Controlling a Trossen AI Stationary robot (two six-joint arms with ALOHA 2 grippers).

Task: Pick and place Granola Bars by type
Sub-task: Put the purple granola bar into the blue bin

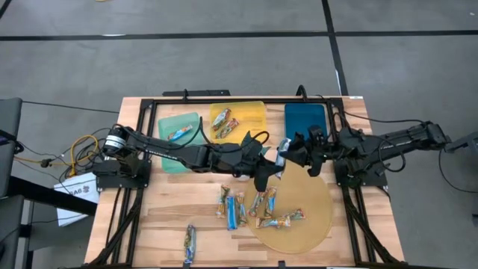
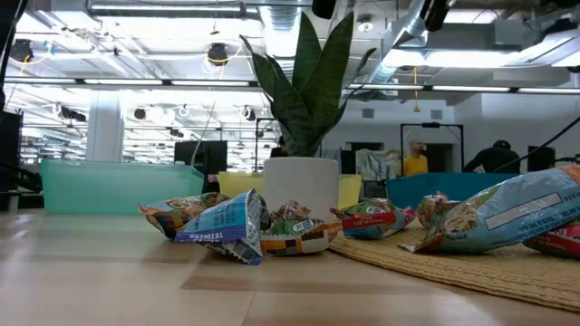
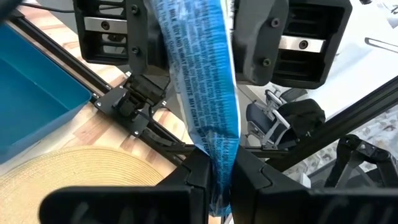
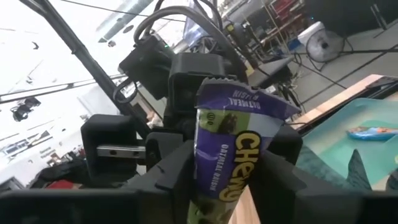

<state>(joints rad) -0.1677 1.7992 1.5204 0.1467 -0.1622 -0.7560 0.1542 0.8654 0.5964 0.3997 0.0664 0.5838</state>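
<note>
A blue-wrapped granola bar (image 1: 282,148) hangs in the air between my two grippers, above the far edge of the round woven mat (image 1: 314,224). My left gripper (image 1: 273,166) reaches it from the table's left and my right gripper (image 1: 291,154) from the right. The left is shut on it; the right is still closing. Several more bars (image 1: 258,205) lie on the mat and on the wood near it, and one (image 1: 190,243) lies alone near the near edge. One blue bar (image 1: 179,134) lies in the teal tray (image 1: 166,153). Multicoloured bars (image 1: 224,123) lie in the yellow tray (image 1: 254,113). My left gripper (image 3: 221,180) pinches one narrow end of the blue bar (image 3: 219,163) between its two fingers. The bar is lifted clear and runs on from there to the other gripper. My right gripper (image 4: 227,180) has the same bar between its fingers, which lie against its two long edges (image 3: 163,56). The printed face (image 4: 233,149) is turned toward the wrist camera. The crimped end (image 4: 245,96) stands free beyond the fingers.
A blue tray (image 1: 306,123) sits at the far right beside the yellow one. A plant in a white pot (image 2: 313,186) stands mid-table, under the left arm in the high view. Black frame rails (image 1: 127,217) run along the table's left, right and far edges.
</note>
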